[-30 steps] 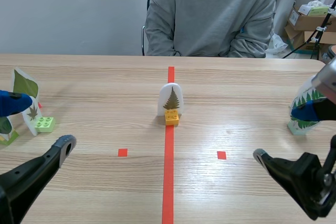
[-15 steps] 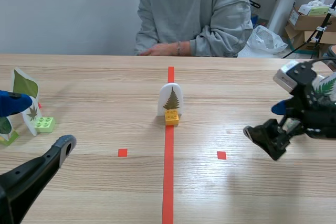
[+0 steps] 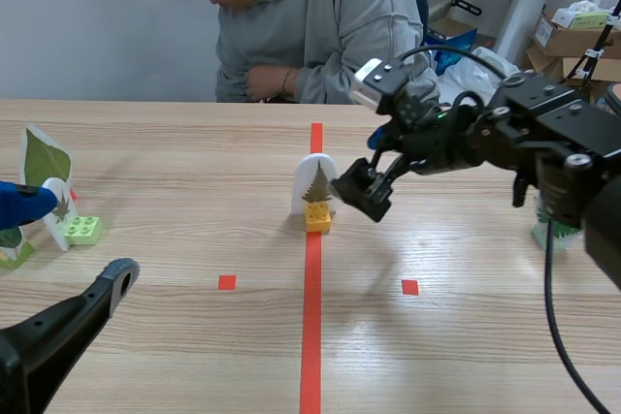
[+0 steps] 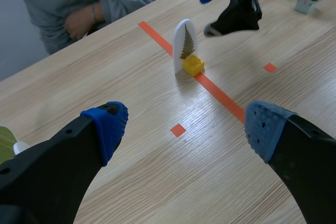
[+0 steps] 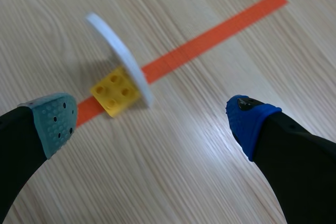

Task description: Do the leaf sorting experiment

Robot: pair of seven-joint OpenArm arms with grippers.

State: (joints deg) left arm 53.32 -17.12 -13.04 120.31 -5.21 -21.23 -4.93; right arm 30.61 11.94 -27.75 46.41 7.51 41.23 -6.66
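Swinging in from the right with released right hand (image 3: 364, 167), now just beside the central fern card (image 3: 315, 184); likely pickup next

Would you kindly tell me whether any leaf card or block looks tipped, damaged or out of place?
Nothing stands out: the fern leaf card stands upright in its yellow block on the orange-red tape line.
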